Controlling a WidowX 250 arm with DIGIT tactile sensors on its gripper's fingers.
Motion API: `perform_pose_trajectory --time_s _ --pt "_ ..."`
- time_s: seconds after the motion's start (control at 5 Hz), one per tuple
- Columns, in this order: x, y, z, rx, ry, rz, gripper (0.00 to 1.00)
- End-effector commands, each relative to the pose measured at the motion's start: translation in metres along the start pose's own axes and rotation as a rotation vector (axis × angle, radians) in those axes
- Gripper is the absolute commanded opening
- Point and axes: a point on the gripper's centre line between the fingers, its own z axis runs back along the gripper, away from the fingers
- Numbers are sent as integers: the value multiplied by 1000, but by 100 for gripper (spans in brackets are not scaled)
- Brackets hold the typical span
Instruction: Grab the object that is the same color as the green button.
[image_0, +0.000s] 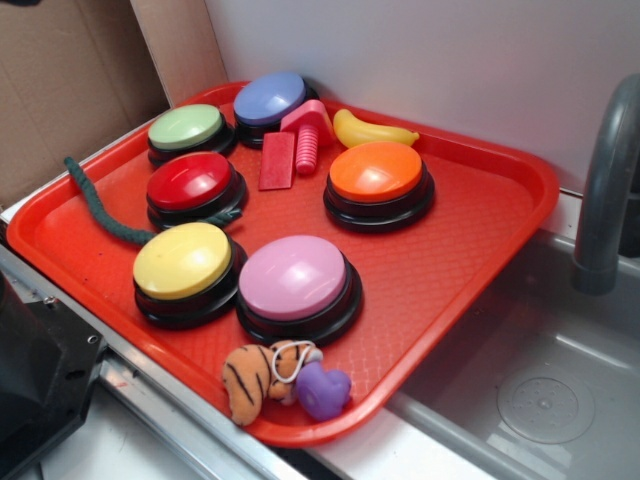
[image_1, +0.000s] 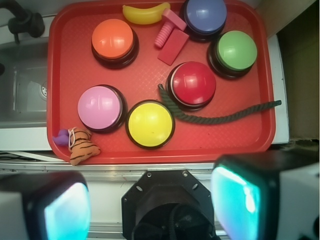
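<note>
No readable txt — no labels, nos. (buttons plain).

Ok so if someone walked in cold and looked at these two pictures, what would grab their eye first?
The bright red tray packed with six big dome buttons, the orange button and pink button boldest. Next, the dark green rope curling round the red button and out over the tray's rim. In the wrist view, the gripper with glowing teal pads fills the bottom, open.

Red tray (image_1: 60, 75) crowded with domed buttons and small toys
Ahead of the claw: yellow button (image_1: 150, 123), pink button (image_1: 101, 107), red button (image_1: 193, 84), orange button (image_1: 113, 40), blue button (image_1: 204, 15), banana (image_1: 145, 13), tiger toy (image_1: 83, 146)
</note>
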Motion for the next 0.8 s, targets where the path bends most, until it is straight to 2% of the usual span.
perform_pose_trajectory --time_s 0.0,0.4,0.6 --pt "0 0 0 0 0 0 100" --pt "6 26 -18 16 -85 277 100" --pt "9 44 -39 51 -161 478 100"
